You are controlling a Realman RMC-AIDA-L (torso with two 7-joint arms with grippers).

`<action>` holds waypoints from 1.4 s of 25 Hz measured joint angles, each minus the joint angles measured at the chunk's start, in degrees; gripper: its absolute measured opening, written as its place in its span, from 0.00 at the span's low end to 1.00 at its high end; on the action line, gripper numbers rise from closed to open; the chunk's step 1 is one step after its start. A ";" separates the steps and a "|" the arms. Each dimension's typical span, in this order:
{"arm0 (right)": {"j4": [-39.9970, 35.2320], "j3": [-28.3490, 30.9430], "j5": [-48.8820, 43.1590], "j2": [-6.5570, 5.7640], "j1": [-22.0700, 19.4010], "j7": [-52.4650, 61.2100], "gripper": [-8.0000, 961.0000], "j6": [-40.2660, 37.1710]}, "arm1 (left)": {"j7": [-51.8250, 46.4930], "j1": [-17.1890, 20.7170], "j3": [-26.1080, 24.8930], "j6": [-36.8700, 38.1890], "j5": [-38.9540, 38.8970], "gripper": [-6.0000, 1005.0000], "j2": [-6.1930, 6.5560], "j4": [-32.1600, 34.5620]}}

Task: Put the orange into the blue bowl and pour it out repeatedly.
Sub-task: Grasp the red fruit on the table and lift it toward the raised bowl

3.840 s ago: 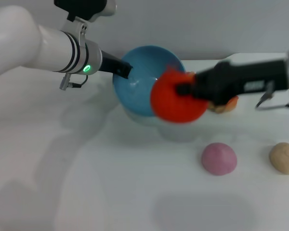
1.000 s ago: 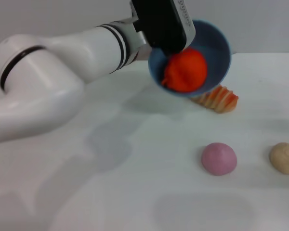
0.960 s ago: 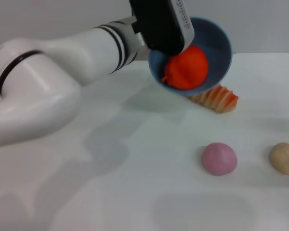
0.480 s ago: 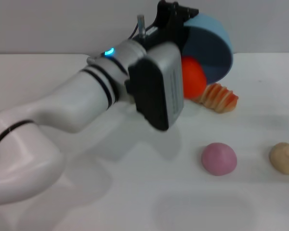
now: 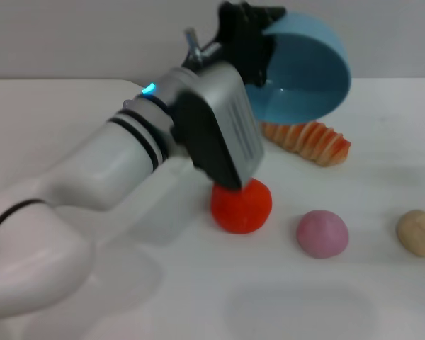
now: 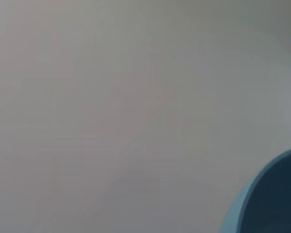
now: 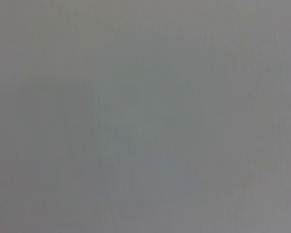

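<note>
My left gripper (image 5: pixel 251 44) is shut on the rim of the light-blue bowl (image 5: pixel 304 71) and holds it tipped over, high above the table at the back. The bowl is empty. A slice of its rim also shows in the left wrist view (image 6: pixel 269 199). The red-orange orange (image 5: pixel 241 205) lies on the white table in front of the bowl, partly under my left wrist. My right gripper is out of view; the right wrist view shows only plain grey.
A striped orange-and-cream bread loaf (image 5: pixel 308 140) lies under the bowl. A pink ball (image 5: pixel 322 232) sits right of the orange, and a beige lump (image 5: pixel 418 231) lies at the right edge. My left arm (image 5: pixel 113 191) crosses the table's left half.
The left wrist rolled the bowl further over and the orange fell out of it onto the table. Earlier the right gripper put the orange in and left the view.
</note>
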 joint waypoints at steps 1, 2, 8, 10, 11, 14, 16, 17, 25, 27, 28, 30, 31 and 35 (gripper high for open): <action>-0.14 -0.19 -0.40 -0.13 0.03 1.71 0.58 0.13 | -0.89 -0.50 -0.21 1.06 -3.01 0.00 0.05 -0.10; -0.59 -0.36 -1.19 -0.34 0.08 3.62 0.58 0.40 | -2.01 -1.22 -0.68 2.64 -6.88 0.01 0.15 -0.17; -10.59 -0.27 -15.00 -1.26 -0.37 19.98 0.58 3.75 | -7.21 -5.33 -11.22 22.76 -23.34 0.01 0.32 0.51; -14.25 0.02 -20.80 -1.53 -0.29 25.71 0.58 4.32 | -10.20 -7.50 -16.52 33.49 -25.04 0.01 0.35 0.54; -16.03 0.05 -24.12 -1.73 0.04 28.97 0.58 4.99 | -16.54 -11.00 -23.34 45.16 -25.00 0.01 0.53 -0.94; -20.88 -0.02 -35.75 -2.74 1.73 40.89 0.58 6.89 | -21.28 -14.47 -29.37 53.38 -24.72 0.01 0.79 -3.52; -24.32 -0.10 -44.70 -3.49 3.12 50.13 0.58 6.63 | -23.16 -16.69 -34.27 59.27 -24.53 0.01 0.91 -6.22; -26.08 -0.14 -48.33 -3.62 3.58 53.24 0.58 6.11 | -23.48 -17.05 -36.23 60.95 -24.59 0.01 0.90 -7.18; -37.89 -0.32 -72.26 -4.14 9.71 74.04 0.58 -7.38 | -25.64 -17.00 -42.14 66.07 -26.31 0.01 0.97 -11.08; -37.65 -1.75 -76.04 -4.09 12.30 76.01 0.58 -10.41 | -25.72 -18.06 -42.06 68.06 -26.12 0.01 0.99 -12.99; -37.56 -2.87 -78.08 -3.75 13.53 76.75 0.58 -11.24 | -25.82 -18.59 -42.02 68.34 -26.08 0.01 0.99 -13.88; -37.45 -5.40 -81.59 -2.65 15.56 78.03 0.58 -11.91 | -26.01 -19.33 -42.02 67.51 -26.08 0.01 0.89 -15.01; -37.46 -6.66 -83.36 -1.83 16.49 78.61 0.58 -11.97 | -26.08 -19.46 -41.88 66.05 -26.08 0.01 0.78 -15.28; -35.61 -12.43 -86.29 0.12 18.74 79.49 0.57 -9.29 | -26.81 -19.41 -38.76 60.35 -26.31 0.01 0.43 -15.40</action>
